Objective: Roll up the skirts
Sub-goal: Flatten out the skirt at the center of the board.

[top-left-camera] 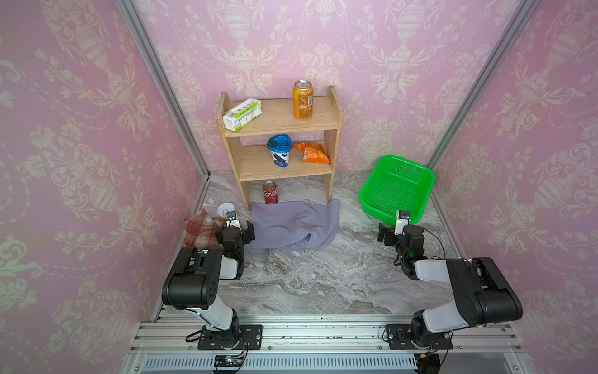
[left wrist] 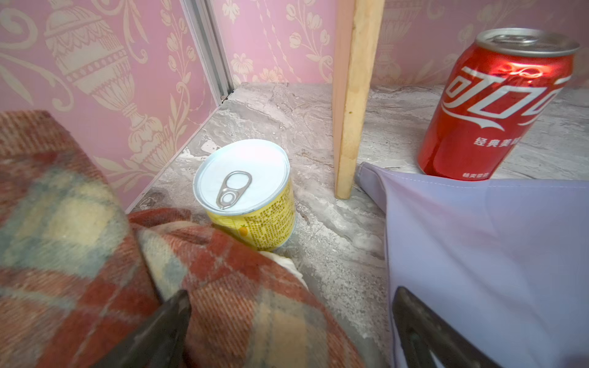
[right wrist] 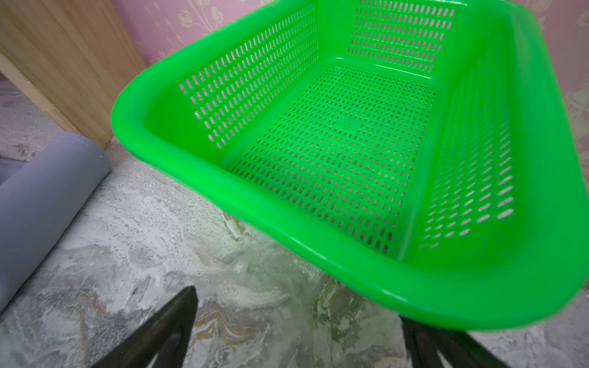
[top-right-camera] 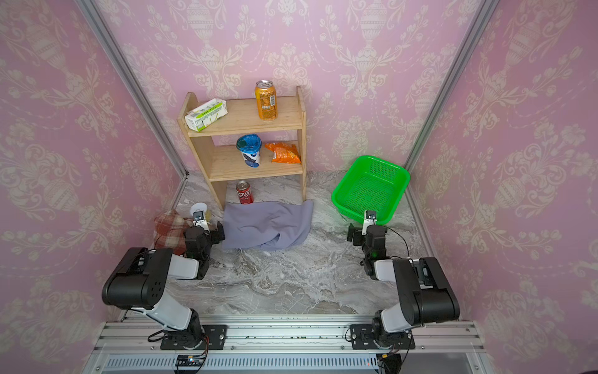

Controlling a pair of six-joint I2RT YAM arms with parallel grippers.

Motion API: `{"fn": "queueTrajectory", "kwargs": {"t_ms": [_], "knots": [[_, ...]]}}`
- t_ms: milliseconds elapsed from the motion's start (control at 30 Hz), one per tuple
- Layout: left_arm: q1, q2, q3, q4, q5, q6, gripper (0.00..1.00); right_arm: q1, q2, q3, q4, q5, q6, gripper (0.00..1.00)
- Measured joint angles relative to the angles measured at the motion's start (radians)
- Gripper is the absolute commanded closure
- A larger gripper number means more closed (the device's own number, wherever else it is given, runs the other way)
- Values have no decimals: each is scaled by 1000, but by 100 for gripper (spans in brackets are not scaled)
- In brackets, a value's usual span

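**Left arm nearest both skirts**

The left gripper (left wrist: 291, 302), jaws apart, is positioned between the bunched plaid skirt (top-left-camera: 200, 228) and the lavender-grey skirt (top-left-camera: 293, 223), which is spread crosswise before the wooden shelf (top-left-camera: 333, 155). The right gripper (right wrist: 299, 309), jaws apart, is held at the green basket (top-left-camera: 372, 197). Bare marble tabletop (top-left-camera: 307, 281) is available nearer the arm bases.
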Motion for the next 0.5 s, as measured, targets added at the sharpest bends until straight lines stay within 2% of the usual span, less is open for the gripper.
{"fn": "queueTrajectory", "kwargs": {"t_ms": [500], "knots": [[-1,3,-3,19,2,0,1,-20,0,11,-9,-29,-4,0]]}}
